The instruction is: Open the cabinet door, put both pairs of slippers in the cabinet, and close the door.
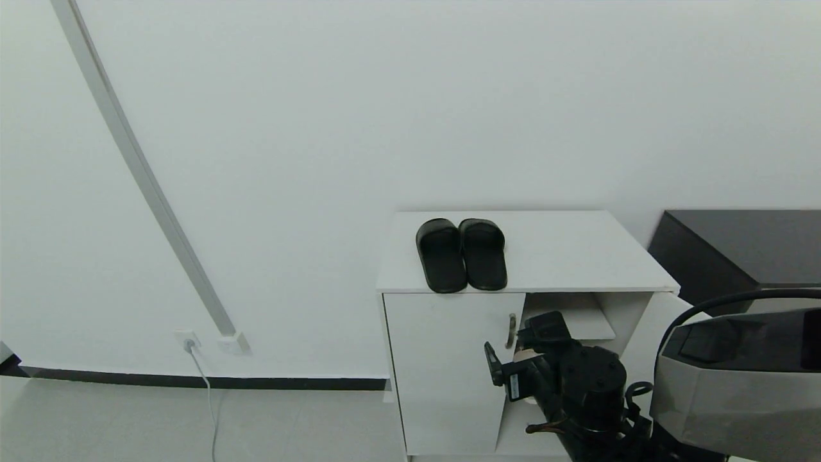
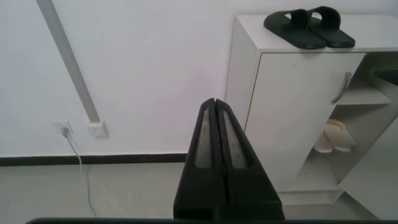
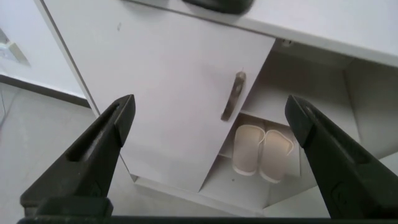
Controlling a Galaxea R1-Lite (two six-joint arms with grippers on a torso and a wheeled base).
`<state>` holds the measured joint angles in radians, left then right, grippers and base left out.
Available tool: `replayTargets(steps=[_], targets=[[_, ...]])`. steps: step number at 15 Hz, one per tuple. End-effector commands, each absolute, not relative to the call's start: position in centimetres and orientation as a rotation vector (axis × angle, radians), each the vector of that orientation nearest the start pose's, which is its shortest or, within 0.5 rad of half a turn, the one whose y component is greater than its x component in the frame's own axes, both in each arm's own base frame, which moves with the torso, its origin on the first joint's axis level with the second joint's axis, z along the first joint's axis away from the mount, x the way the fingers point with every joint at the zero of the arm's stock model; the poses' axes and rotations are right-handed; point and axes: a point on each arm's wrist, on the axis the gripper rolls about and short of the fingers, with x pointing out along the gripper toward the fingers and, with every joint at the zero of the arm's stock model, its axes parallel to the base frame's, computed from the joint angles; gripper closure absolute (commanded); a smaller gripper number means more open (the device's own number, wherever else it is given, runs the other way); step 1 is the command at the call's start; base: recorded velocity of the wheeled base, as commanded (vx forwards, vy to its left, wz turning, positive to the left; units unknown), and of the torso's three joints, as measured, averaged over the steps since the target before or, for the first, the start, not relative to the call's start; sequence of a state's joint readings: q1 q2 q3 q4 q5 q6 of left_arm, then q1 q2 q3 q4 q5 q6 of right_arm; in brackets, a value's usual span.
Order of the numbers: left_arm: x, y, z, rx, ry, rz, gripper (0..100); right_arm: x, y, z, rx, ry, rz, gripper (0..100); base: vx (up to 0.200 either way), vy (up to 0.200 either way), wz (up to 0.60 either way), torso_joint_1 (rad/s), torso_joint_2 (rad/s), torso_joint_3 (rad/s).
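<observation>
A pair of black slippers [image 1: 462, 255] [image 2: 309, 26] lies side by side on top of the white cabinet [image 1: 577, 250]. Its left door [image 1: 449, 366] [image 3: 168, 81] is closed, with a metal handle [image 1: 511, 330] [image 3: 233, 96] at its inner edge. The right half stands open, and a pair of white slippers [image 3: 264, 152] [image 2: 336, 134] rests on the lower shelf inside. My right gripper [image 3: 211, 106] is open in front of the handle and holds nothing; its arm [image 1: 577, 385] is low before the cabinet. My left gripper [image 2: 214, 102] is shut and empty, well off to the cabinet's left.
A dark piece of furniture [image 1: 737, 250] stands right of the cabinet. On the wall to the left are a socket with a hanging cable [image 1: 187, 340] [image 2: 62, 127] and a slanting pale conduit [image 1: 141, 173]. Open floor lies left of the cabinet.
</observation>
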<state>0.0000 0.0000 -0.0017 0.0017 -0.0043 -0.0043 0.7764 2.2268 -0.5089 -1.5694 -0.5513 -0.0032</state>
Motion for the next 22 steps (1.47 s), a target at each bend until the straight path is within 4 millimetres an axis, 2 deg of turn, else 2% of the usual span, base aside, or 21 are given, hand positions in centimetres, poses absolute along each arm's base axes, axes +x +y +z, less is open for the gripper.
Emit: replayTargets(steps=[1,8,11,12,13,14,15,16,17,19,22], targets=[[-2.3,0.0,7.6,-0.005,0.002,-0.006,100,24.4,22.2,4.0,-0.094,0.115,0.224,0,0.000,0.000,0.00,0.173,-0.36,-0.203],[-2.3,0.0,7.6,-0.005,0.002,-0.005,100,24.7,22.2,4.1,-0.095,0.109,0.226,0,0.000,0.000,0.00,0.114,-0.25,-0.130],[-2.3,0.0,7.6,-0.005,0.002,-0.005,100,27.0,22.6,5.1,-0.070,0.064,0.223,0,0.000,0.000,0.00,0.000,0.00,0.000],[-2.3,0.0,7.6,-0.003,0.000,-0.005,100,27.6,22.8,5.4,-0.082,0.101,0.215,0,0.000,0.000,0.00,0.000,0.00,0.000],[-2.3,0.0,7.6,-0.003,0.002,-0.005,100,28.0,22.9,6.5,-0.059,0.133,0.208,0,0.000,0.000,0.00,0.000,0.00,0.000],[-2.3,0.0,7.6,-0.005,0.002,-0.005,100,28.5,23.3,8.3,-0.020,0.142,0.204,0,0.000,0.000,0.00,0.000,0.00,0.000],[-2.3,0.0,7.6,-0.005,0.002,-0.005,100,28.6,23.4,9.1,-0.013,0.151,0.203,0,0.000,0.000,0.00,0.000,0.00,0.000],[-2.3,0.0,7.6,-0.005,0.002,-0.005,100,28.7,23.7,11.6,-0.001,0.191,0.201,0,0.000,0.000,0.00,0.000,0.00,0.000],[-2.3,0.0,7.6,-0.005,0.000,-0.005,100,28.7,24.1,13.1,0.015,0.219,0.203,0,0.000,0.000,0.00,0.000,0.00,0.000],[-2.3,0.0,7.6,-0.005,0.002,-0.005,100,28.6,24.6,14.6,0.048,0.283,0.202,0,0.000,0.000,0.00,0.000,0.00,0.000],[-2.3,0.0,7.6,-0.005,0.002,-0.006,100,28.4,25.3,14.8,0.055,0.296,0.208,0,0.000,0.000,0.00,0.000,0.00,0.000]])
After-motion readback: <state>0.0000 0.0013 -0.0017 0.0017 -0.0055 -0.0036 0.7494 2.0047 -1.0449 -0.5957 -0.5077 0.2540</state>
